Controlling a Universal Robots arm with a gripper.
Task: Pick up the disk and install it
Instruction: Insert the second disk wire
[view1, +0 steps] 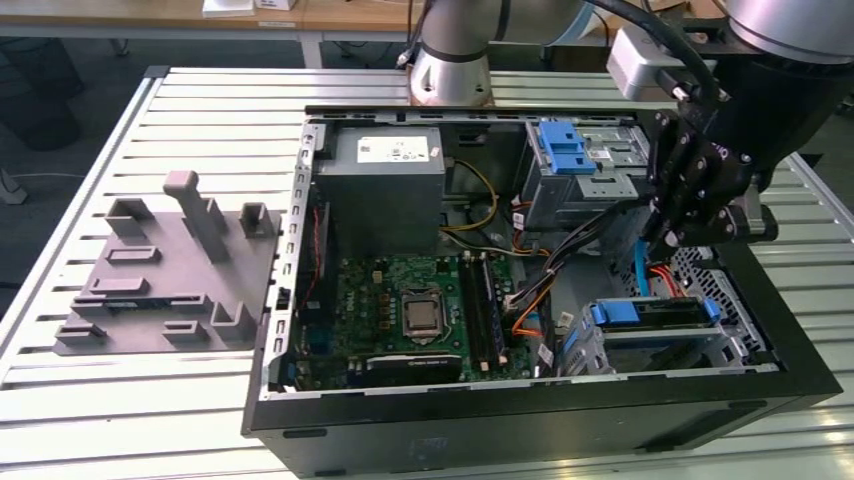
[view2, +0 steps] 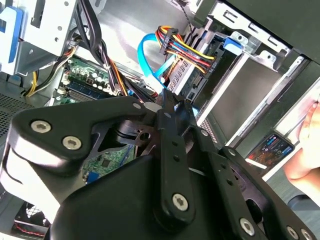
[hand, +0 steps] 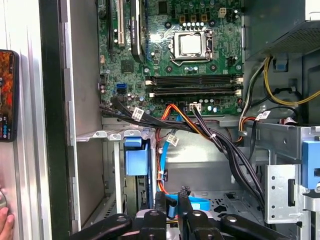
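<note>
The black metal gripper (view2: 167, 100) fills the foreground, its two slim fingers (view2: 172, 107) slightly apart near a curved blue flat data cable (view2: 147, 62). Beyond lie a green circuit board (view2: 85, 80), a bundle of coloured wires (view2: 182, 47) and a silver metal bay (view2: 250, 90). A person's hand (view2: 307, 145) rests at the edge.

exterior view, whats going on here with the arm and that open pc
A robot arm has its gripper lowered inside an open computer case lying on a slatted table. The gripper hangs by the exterior view's right wall of the case, above the disk, which sits with its blue rails in the drive cage at the near corner. The gripper is not touching the disk. A grey fixture lies beside the case.
</note>
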